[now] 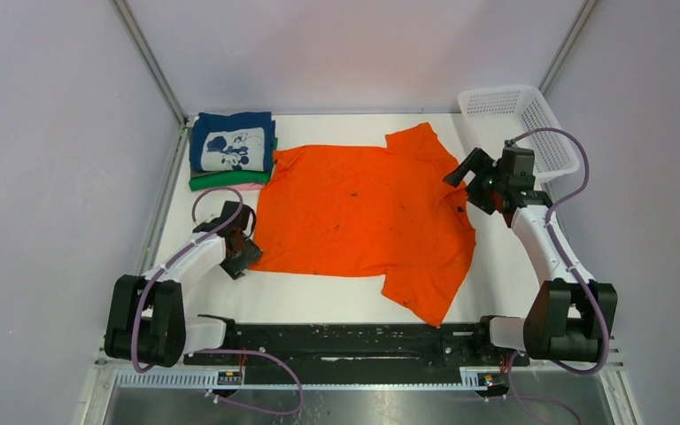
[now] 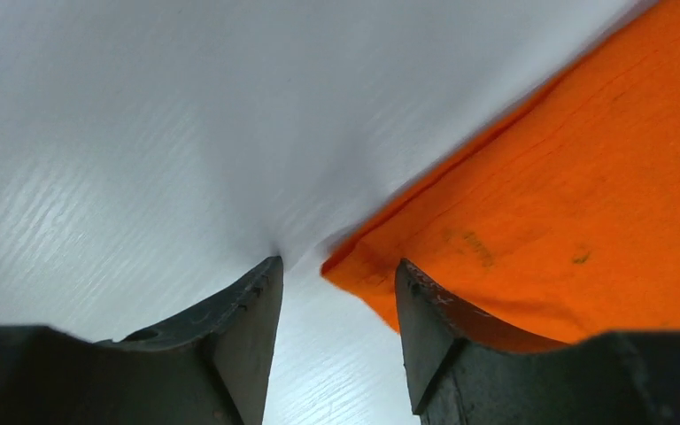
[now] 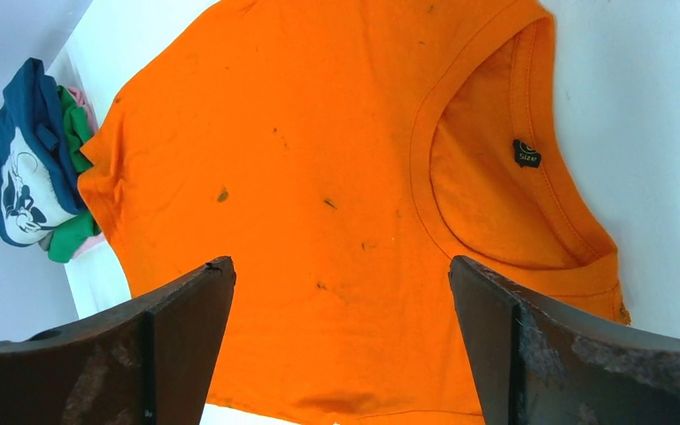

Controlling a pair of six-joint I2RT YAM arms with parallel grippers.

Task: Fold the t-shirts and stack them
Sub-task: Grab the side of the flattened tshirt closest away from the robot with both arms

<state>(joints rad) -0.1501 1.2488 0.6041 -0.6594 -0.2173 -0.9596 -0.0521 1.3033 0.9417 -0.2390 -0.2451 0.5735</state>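
Note:
The orange t-shirt (image 1: 363,212) lies spread flat on the white table, collar toward the right. It also shows in the left wrist view (image 2: 567,177) and the right wrist view (image 3: 319,150). A folded stack sits at the back left: the navy t-shirt (image 1: 230,142) with white cartoon print on top, the green t-shirt (image 1: 221,181) under it, a pink edge (image 1: 248,187) at the bottom. My left gripper (image 1: 246,257) is open, low at the orange shirt's near-left hem corner (image 2: 341,266). My right gripper (image 1: 462,173) is open above the shirt's collar side, holding nothing.
A white plastic mesh basket (image 1: 518,128) stands at the back right, just behind my right arm. Grey walls and metal frame posts close in the table on the left, back and right. The stack also shows in the right wrist view (image 3: 27,168).

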